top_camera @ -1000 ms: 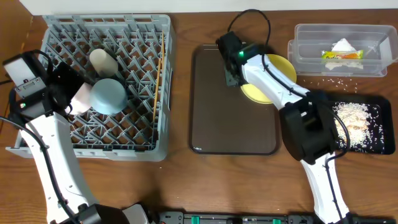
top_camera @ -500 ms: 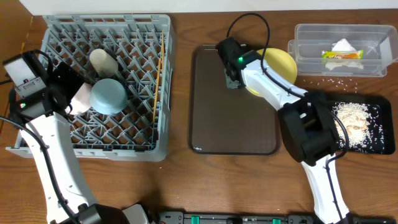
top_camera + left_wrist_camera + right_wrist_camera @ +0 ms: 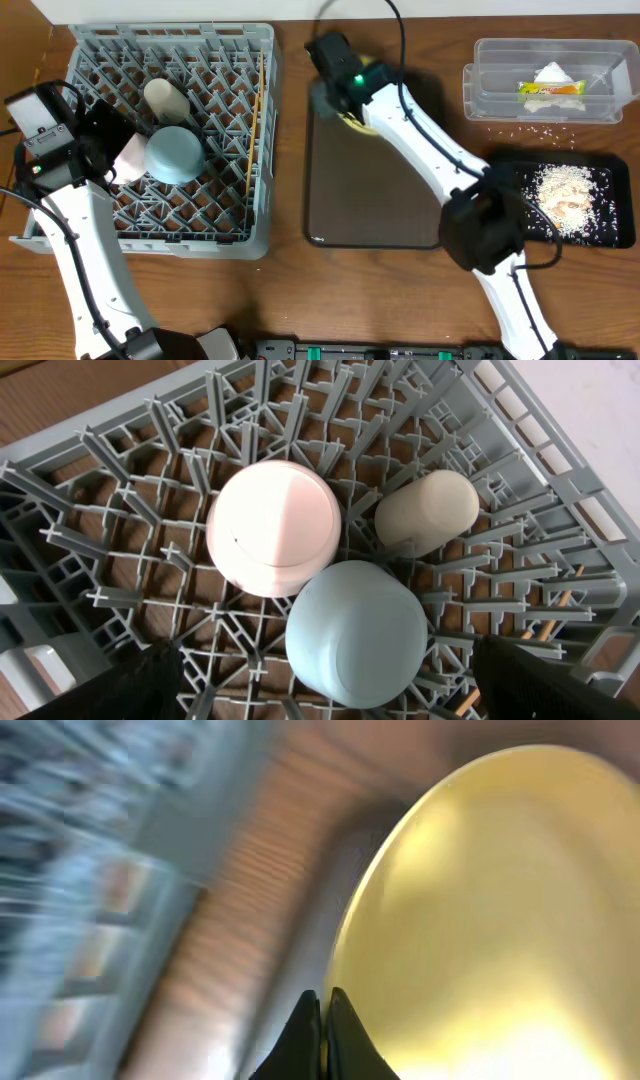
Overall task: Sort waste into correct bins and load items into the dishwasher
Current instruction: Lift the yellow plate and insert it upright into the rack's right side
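The right gripper (image 3: 322, 1016) is clamped on the rim of the pale yellow plate (image 3: 480, 920), which spreads rightward from its fingertips over the brown tray's (image 3: 375, 200) far left corner, beside the dish rack (image 3: 170, 35).

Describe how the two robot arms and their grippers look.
The left arm and right arm have white links with black joints. A thin black cable loops above the right arm, and a small green light glows near its wrist. The left gripper fingers are black.
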`<action>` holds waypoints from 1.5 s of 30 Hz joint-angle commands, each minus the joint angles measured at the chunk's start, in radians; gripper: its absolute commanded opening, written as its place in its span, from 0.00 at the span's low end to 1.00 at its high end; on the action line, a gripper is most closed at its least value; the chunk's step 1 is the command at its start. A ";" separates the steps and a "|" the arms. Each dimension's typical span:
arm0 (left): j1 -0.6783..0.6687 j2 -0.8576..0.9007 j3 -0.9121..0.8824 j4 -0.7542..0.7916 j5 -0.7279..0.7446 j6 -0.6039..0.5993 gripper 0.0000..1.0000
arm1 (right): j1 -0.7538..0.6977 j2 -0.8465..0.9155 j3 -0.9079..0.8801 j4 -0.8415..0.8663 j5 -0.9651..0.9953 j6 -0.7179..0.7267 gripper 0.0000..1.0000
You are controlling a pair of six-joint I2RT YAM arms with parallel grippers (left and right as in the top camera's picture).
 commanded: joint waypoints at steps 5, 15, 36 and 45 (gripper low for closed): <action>0.002 0.006 0.005 0.001 -0.008 0.006 0.94 | 0.012 -0.001 0.185 0.050 -0.318 -0.029 0.01; 0.002 0.006 0.005 0.001 -0.008 0.006 0.94 | 0.017 0.001 0.189 0.415 -0.605 0.141 0.01; 0.002 0.006 0.005 0.001 -0.008 0.006 0.94 | 0.097 0.006 -0.109 0.930 -0.680 0.359 0.01; 0.002 0.006 0.005 0.001 -0.008 0.006 0.94 | 0.108 0.043 -0.122 0.950 -0.469 0.361 0.01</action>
